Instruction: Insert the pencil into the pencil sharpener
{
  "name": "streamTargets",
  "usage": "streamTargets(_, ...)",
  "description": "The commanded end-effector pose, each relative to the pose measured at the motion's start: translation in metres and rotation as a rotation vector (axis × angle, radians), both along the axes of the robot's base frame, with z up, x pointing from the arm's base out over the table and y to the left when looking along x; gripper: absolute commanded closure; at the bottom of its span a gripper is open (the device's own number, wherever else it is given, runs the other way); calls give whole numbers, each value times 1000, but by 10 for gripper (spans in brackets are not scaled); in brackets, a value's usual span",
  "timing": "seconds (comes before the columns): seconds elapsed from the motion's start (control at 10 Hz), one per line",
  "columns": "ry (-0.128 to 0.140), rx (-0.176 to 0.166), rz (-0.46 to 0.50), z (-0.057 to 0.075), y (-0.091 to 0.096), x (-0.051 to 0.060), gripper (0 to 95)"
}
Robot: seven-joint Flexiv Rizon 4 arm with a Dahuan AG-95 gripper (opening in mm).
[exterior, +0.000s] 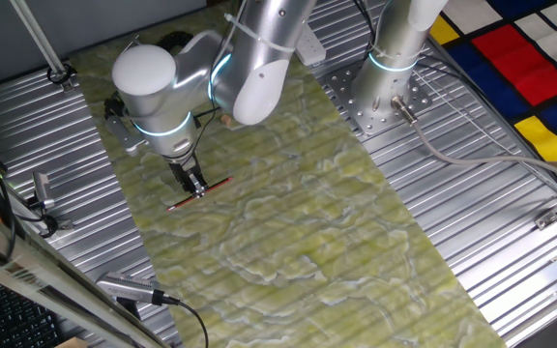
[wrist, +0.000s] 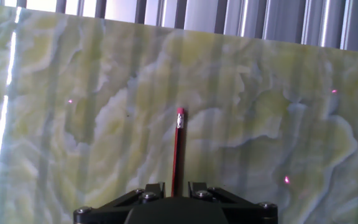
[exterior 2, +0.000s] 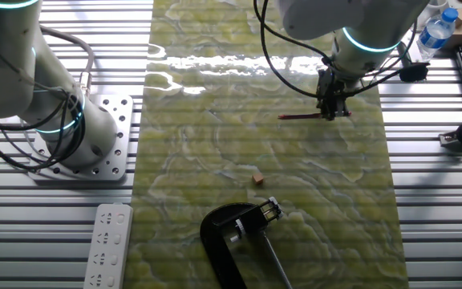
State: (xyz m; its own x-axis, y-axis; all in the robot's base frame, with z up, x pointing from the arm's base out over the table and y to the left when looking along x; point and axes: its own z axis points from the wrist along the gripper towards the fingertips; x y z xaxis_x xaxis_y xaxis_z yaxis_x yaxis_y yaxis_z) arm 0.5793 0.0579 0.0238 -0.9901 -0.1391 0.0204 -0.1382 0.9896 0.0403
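The red pencil (exterior: 213,187) lies flat on the green marbled mat; it also shows in the other fixed view (exterior 2: 299,116). My gripper (exterior: 197,188) is lowered straight onto it, near its middle (exterior 2: 333,112). In the hand view the pencil (wrist: 178,149) runs away from between my two fingers (wrist: 154,188), its pale end far from me. A small gap shows on each side of the pencil, so the jaws stand open around it. The glossy black pencil sharpener (exterior 2: 224,233) sits at the mat's other end, mostly hidden behind my arm in one fixed view (exterior: 174,42).
A small tan block (exterior 2: 257,177) lies on the mat between pencil and sharpener. A second arm's base (exterior 2: 95,148) is bolted on the ribbed metal table (exterior 2: 439,209) beside the mat. A white power strip lies near the sharpener.
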Motion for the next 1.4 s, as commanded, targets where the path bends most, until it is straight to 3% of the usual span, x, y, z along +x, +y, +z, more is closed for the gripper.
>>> streamTargets(0.1,-1,-3,1,-3,0,1,760)
streamTargets(0.9,-10,-7,-18,-15,0,3,760)
streamTargets(1.0,-10,-7,-22,-16,0,3,950)
streamTargets(1.4,-8,-1,-9,-15,0,5,950)
